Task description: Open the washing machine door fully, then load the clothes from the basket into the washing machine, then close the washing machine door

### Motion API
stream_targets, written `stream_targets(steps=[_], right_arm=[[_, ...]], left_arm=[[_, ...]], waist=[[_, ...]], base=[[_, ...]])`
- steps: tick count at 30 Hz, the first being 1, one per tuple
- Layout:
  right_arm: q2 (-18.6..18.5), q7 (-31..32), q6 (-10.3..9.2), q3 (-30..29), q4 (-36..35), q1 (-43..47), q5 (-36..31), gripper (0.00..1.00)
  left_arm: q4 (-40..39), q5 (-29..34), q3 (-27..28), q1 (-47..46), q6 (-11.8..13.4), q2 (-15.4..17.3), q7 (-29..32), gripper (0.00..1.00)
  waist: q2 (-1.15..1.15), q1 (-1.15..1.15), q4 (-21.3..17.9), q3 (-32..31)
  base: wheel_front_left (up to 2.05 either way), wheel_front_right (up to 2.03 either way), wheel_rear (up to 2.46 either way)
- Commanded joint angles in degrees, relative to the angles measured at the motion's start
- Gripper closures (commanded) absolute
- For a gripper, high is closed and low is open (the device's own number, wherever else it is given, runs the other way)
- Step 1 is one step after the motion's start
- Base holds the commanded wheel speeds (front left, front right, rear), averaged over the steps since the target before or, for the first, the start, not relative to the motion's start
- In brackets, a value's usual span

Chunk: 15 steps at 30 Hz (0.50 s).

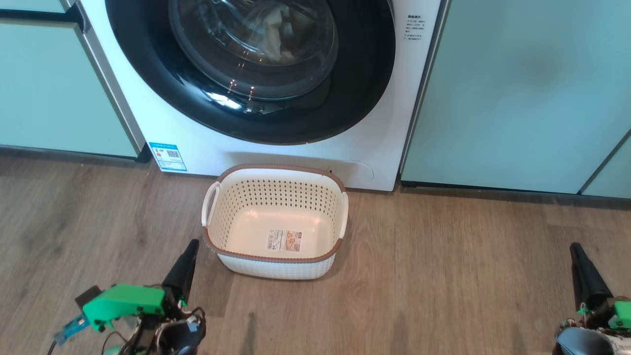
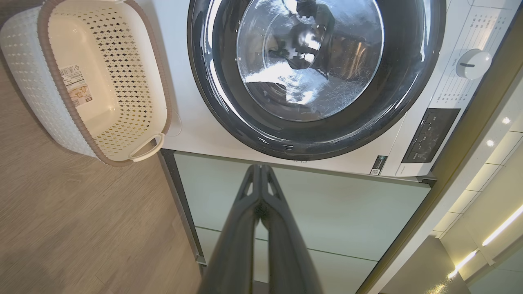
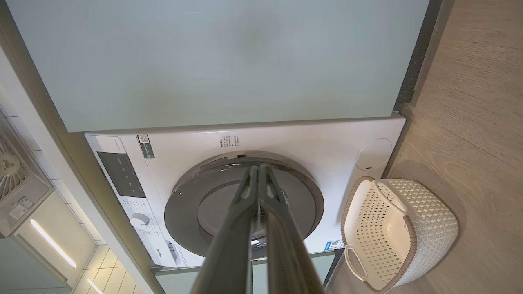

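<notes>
Head view: washing machine door (image 1: pixel 246 121) shut, clothes (image 1: pixel 273 34) behind its glass.
Pale clothes sit inside white washing machine (image 1: pixel 379 148); basket (image 1: pixel 276 170) stands on wood floor (image 1: pixel 443 276) just in front of machine's base, label sticker (image 1: pixel 284 240) on its bare bottom. Left gripper (image 1: pixel 192 245), fingers pressed together & holding nothing, hangs nr basket's front-left corner; right gripper (image 1: pixel 574 247), likewise closed w/ nothing in it, is well apart over floor to the right.
</notes>
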Motion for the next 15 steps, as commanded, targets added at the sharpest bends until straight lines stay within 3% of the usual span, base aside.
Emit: stream_targets(steps=[1,15], right_arm=[[-0.2,0.3,-0.16,0.8,-1.8,-3.2,-0.5,1.0],[-0.2,0.3,-0.16,0.8,-1.8,-3.3,-0.5,1.0]], left_arm=[[-1.6,0.6,2.3,-3.2,-0.5,0.3,0.3,1.0],[-1.6,0.6,2.3,-3.3,-0.5,0.3,0.4,1.0]], waist=[[0.0,0.0,0.0,0.0],[0.0,0.0,0.0,0.0]], base=[[0.0,0.0,0.0],[0.0,0.0,0.0]])
